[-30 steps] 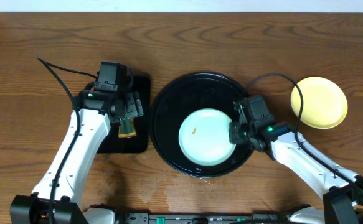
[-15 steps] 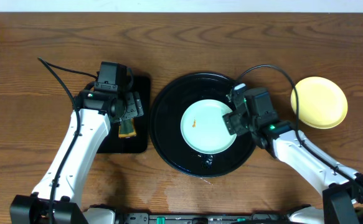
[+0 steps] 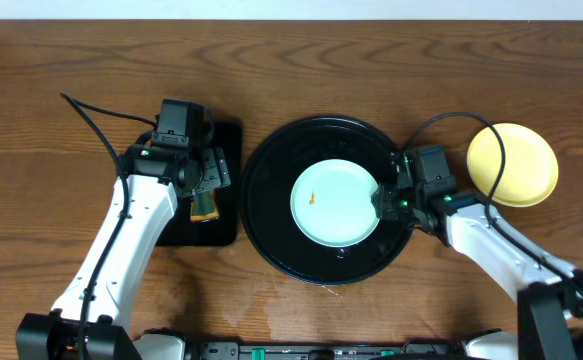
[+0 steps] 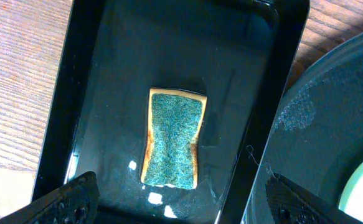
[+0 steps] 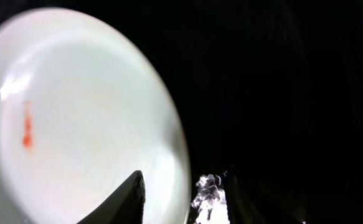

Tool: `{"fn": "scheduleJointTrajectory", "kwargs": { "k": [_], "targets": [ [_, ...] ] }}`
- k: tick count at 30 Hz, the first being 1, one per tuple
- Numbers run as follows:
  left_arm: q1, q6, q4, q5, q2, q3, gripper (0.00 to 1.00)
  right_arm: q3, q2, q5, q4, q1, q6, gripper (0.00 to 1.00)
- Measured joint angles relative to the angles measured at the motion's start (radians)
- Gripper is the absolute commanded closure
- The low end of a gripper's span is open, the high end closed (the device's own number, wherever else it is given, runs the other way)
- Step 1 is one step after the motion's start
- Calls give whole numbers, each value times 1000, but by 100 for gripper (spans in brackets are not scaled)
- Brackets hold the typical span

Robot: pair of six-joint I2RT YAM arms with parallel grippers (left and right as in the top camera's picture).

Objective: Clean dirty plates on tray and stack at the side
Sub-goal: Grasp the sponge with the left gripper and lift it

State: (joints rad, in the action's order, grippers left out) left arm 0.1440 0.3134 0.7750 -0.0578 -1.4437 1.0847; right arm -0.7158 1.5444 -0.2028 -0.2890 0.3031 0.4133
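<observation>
One pale mint plate (image 3: 336,203) with a small orange smear (image 5: 27,134) lies in the round black tray (image 3: 271,170). A pale yellow plate (image 3: 512,164) rests on the table to the tray's right. My right gripper (image 3: 383,200) is at the mint plate's right rim. In the right wrist view it (image 5: 187,186) straddles that rim, one finger (image 5: 128,202) over the plate (image 5: 75,112), jaws partly open with a gap showing. My left gripper (image 3: 209,172) hangs wide open above a green sponge (image 4: 173,140), holding nothing.
The sponge (image 3: 204,206) lies in a small black rectangular tray (image 3: 226,230) left of the round tray (image 4: 330,124). A cable loops from the right arm over the table near the yellow plate. Bare wooden table lies around both trays.
The mint plate has shifted up toward the tray's middle. My right gripper let go of it, opened wide, then moved to its right rim and narrowed. The left arm is still.
</observation>
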Motion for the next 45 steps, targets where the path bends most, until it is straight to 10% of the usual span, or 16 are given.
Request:
{"fn": "scheduleJointTrajectory", "kwargs": {
  "k": [6, 27, 34, 45],
  "targets": [
    [0, 0, 0, 0, 0, 0, 13, -11, 84, -25, 59, -8, 45, 98],
    [1, 109, -6, 24, -19, 0, 14, -12, 101, -62, 93, -108, -158, 99],
    [0, 175, -61, -80, -137, -13, 69, -12, 101, -62, 94, -108, -181, 99],
    [1, 80, -212, -107, -388, -15, 70, -12, 101, -62, 95, -108, -188, 99]
  ]
}}
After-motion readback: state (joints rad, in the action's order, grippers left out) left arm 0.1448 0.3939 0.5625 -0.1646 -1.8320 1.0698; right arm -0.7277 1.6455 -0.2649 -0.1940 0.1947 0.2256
